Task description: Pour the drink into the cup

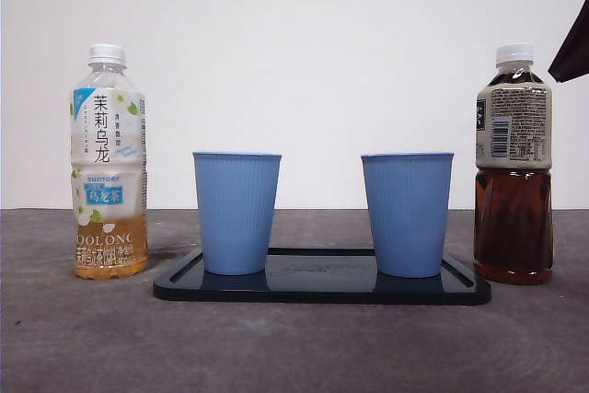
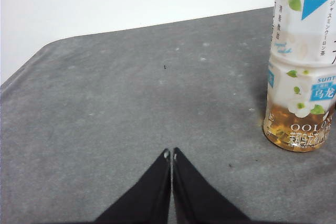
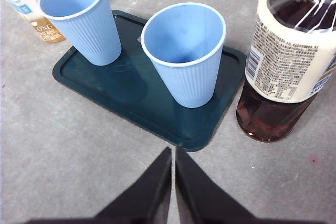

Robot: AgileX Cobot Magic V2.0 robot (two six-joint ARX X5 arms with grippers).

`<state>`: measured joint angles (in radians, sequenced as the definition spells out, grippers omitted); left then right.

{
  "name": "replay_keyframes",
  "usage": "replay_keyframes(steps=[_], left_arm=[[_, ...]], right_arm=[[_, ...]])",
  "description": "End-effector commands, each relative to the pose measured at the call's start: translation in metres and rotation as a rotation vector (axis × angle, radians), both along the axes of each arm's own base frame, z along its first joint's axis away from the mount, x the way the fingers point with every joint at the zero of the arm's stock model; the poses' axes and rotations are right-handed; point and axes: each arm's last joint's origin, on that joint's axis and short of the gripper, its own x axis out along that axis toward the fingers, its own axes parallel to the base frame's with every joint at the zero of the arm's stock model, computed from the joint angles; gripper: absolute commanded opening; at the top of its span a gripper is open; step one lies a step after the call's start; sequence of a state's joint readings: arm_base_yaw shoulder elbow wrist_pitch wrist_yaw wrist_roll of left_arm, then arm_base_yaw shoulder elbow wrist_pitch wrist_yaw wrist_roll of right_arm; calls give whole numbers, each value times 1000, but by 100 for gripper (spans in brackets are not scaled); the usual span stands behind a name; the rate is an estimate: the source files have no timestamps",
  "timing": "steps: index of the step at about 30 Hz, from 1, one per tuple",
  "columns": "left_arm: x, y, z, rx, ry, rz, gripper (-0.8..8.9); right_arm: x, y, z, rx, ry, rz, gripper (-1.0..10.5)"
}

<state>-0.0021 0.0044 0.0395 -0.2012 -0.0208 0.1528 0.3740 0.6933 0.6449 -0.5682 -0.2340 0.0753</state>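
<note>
1. A dark rectangular plastic tray [image 1: 322,294] lies on the grey tabletop [image 1: 294,356], and two ribbed light-blue plastic cups stand upright on it: one cup [image 1: 236,213] at the tray's end toward the pale bottle, the other cup [image 1: 407,214] at the end toward the dark bottle. In the right wrist view both cups look empty.
2. A clear plastic bottle with a white floral label and a white cap, holding a shallow layer of pale golden tea [image 1: 109,163], stands upright on the tabletop just off one end of the tray. A clear plastic bottle of dark brown tea with a beige printed label and a white cap [image 1: 513,165] stands upright just off the other end. Both caps are on.
3. The left gripper [image 2: 170,154] hangs above bare tabletop with its jaws together, holding nothing. The pale bottle stands near it, off to one side of the line of the jaws, its long axis vertical.
4. The right gripper [image 3: 172,150] also has its jaws together and empty, above the tabletop just beyond the tray's rim. The dark bottle stands close beside it, and the nearer cup lies between it and the far cup.
5. Pouring has not begun. Each arm seems nearer to its own bottle; a side-on grasp would need the jaws opened first and turned square to the upright body.
</note>
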Motion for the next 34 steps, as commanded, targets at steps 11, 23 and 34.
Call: replay_keyframes(steps=[11,23,34], left_arm=[[1,0,-7,11,26,1,7],[1,0,-7,11,26,1,7],[1,0,-7,11,25,1,7]], right_arm=[[-39,-44,11,19,-516,-256,7],[-38,-60,-58,-49,-708,-526,7],[-34,-61,-97,-66,-647,-551,7]])
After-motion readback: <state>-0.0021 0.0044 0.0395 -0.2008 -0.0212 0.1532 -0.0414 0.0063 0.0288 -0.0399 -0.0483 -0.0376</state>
